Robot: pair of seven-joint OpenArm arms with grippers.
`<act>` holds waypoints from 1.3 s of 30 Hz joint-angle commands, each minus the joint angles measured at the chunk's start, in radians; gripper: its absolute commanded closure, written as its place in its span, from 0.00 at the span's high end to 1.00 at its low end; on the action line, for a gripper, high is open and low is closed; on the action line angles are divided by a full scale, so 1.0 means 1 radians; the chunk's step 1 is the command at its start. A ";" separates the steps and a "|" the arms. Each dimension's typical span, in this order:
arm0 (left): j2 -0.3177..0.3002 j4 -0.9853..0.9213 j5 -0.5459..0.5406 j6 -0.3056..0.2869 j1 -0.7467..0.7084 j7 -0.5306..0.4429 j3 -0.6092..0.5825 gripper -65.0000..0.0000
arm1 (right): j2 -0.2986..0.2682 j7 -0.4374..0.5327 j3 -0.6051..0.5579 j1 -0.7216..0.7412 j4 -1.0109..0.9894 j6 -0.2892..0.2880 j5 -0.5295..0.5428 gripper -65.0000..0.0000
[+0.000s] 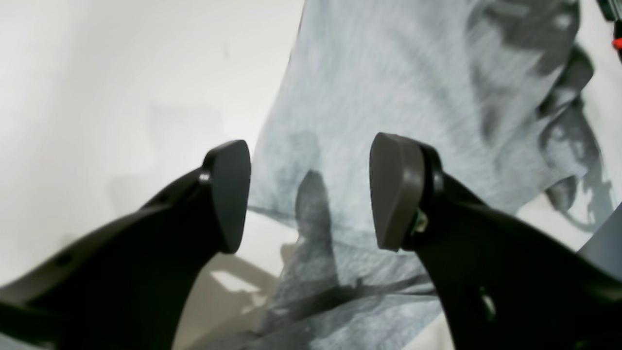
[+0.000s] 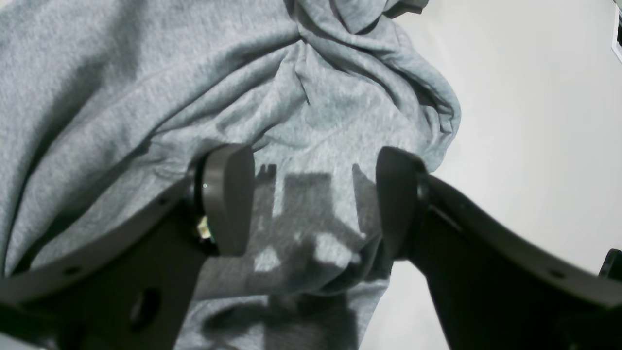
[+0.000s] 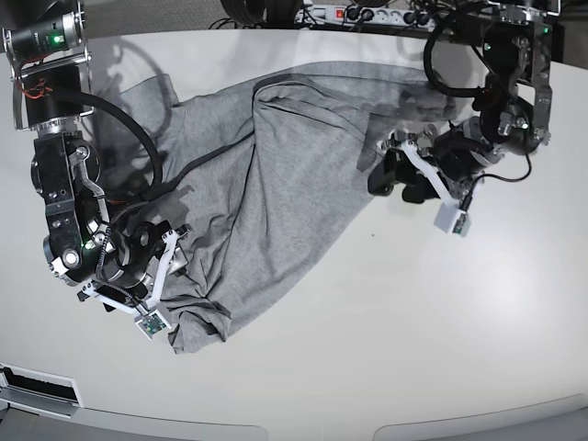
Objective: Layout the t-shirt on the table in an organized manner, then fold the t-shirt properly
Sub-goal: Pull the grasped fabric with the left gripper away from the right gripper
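You have the heather-grey knit short-sleeved t-shirt point(image 3: 266, 193) lying crumpled on the large glossy white table point(image 3: 395, 312), stretched in a rumpled diagonal band from the far side down toward the near left of the base view. Your left gripper point(image 1: 309, 192) has its two dark padded fingers point(image 1: 396, 189) standing wide apart with nothing between them; below and ahead of it the grey cloth spreads out, with a darker hem line crossing under the gap and bare white tabletop to the left of the left finger. In the base view that gripper point(image 3: 393, 168) sits at the cloth's far right edge, just beside the fabric. Your right gripper point(image 2: 315, 197) also has its jaws spread, and no fold is pinched; bunched, creased grey knit lies directly beneath and in front of it, its shadow falling on the cloth, and white table shows off to the right of the right finger. In the base view this gripper point(image 3: 175, 262) hovers over the near left end of the shirt, well apart from the other arm.
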State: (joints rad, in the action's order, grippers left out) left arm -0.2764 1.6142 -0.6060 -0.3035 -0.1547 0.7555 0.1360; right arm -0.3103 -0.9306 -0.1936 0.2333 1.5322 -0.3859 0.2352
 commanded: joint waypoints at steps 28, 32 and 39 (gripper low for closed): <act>0.002 -0.677 -0.205 -0.314 0.322 0.136 0.003 0.00 | -0.008 0.034 0.006 0.027 0.017 0.000 -0.003 0.63; -0.020 -0.568 -0.208 -0.295 0.353 0.137 0.003 0.00 | -0.008 0.033 0.006 0.027 0.017 0.000 -0.003 0.63; -0.080 -0.284 -0.105 -0.295 0.380 0.135 0.003 0.00 | -0.008 0.034 0.006 0.027 0.017 0.001 -0.003 0.63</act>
State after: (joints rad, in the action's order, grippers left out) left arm -0.3401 1.3163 -0.7006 -0.5930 0.2100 0.9024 0.1349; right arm -0.3103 -0.9165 -0.1936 0.2333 1.5322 -0.3859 0.2321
